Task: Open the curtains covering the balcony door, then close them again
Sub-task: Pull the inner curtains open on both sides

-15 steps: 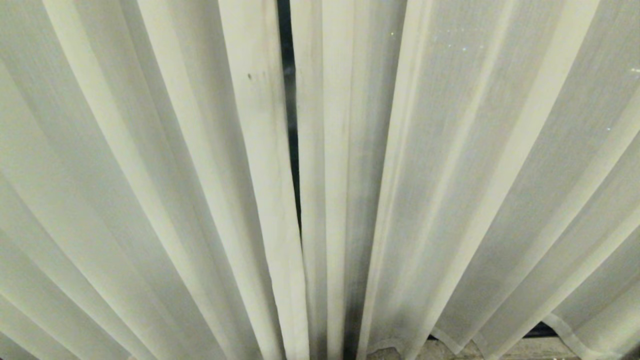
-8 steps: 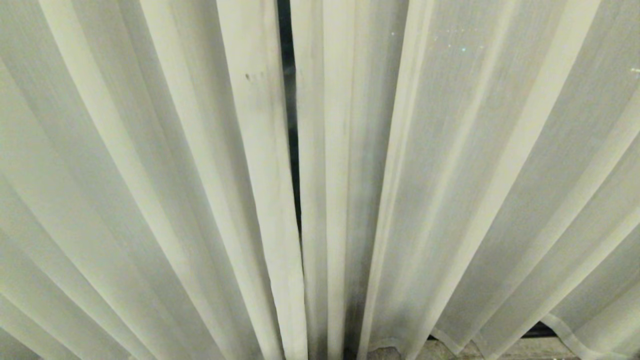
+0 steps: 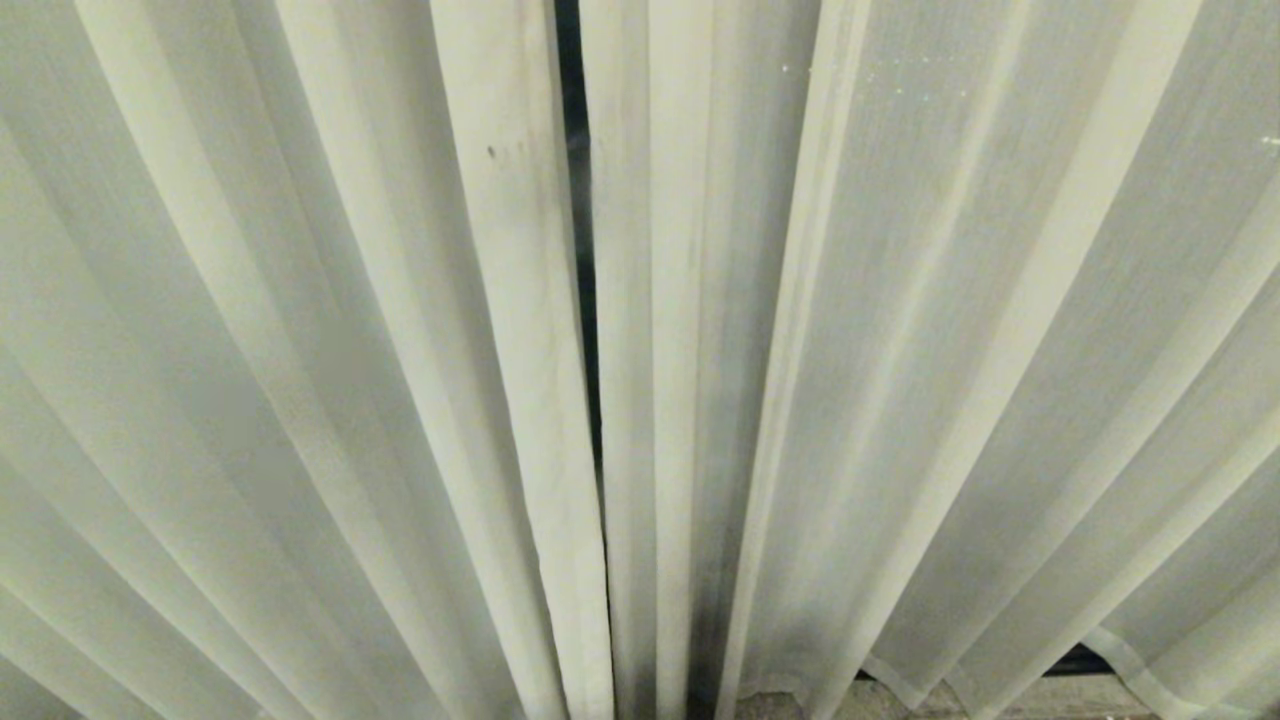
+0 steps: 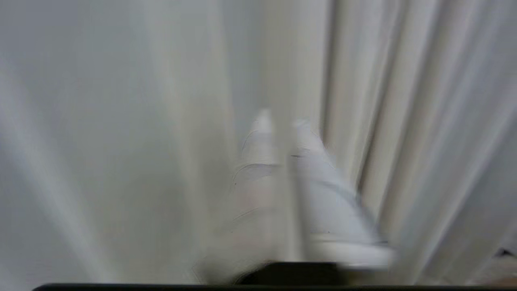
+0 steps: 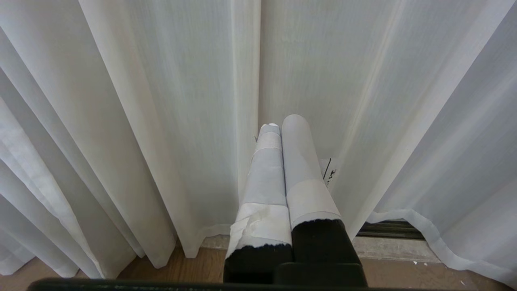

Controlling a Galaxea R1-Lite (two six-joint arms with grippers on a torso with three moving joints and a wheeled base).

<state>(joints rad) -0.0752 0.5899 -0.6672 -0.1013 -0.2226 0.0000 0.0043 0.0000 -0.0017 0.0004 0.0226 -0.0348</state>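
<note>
You face two curtains (image 3: 300, 380) drawn nearly shut, meeting just left of centre with one narrow dark slit (image 3: 578, 200) between their hemmed edges; the balcony door behind is hidden apart from that sliver. Your left tool (image 4: 282, 125) points at the folds close to a hem, too blurred for me to tell whether its fingers are parted or holding anything. Your right tool (image 5: 280, 123) is closed on nothing, close in front of the fabric above the wooden floor (image 5: 161, 270). The risk: thin, slippery folds may slide out of a pinch, or you catch only one layer. A hard pull could strain the hanging fabric.
</note>
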